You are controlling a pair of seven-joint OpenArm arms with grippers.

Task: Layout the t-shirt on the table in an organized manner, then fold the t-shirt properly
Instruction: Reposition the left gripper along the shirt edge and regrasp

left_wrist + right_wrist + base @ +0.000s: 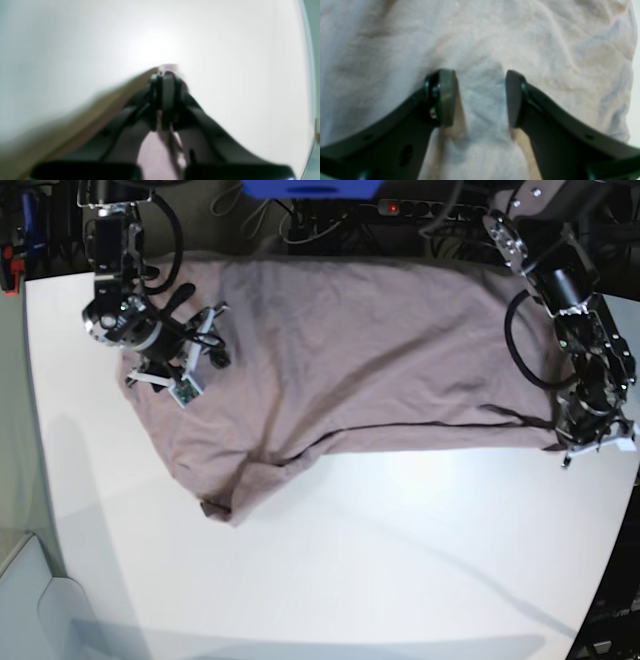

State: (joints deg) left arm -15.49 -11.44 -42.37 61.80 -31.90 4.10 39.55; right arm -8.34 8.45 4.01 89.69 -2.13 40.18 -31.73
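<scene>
The mauve t-shirt (380, 350) lies spread and wrinkled across the far half of the white table (400, 560), with one corner trailing toward the front left. At the shirt's right corner my left gripper (575, 440) is held above the table. The left wrist view shows that gripper (166, 80) shut, with pink cloth (160, 152) running between its fingers and peeking past the tips. My right gripper (200, 330) hangs over the shirt's left part. Seen from the right wrist, it (481, 97) stands open, with cloth (545, 50) filling the picture under the fingers (447, 97).
Cables and a power strip (410, 207) run behind the table's far edge. A blue object (310, 188) sits at the top. The table's curved right edge (310, 75) lies close to my left gripper. Bare white tabletop (225, 75) stretches beyond it.
</scene>
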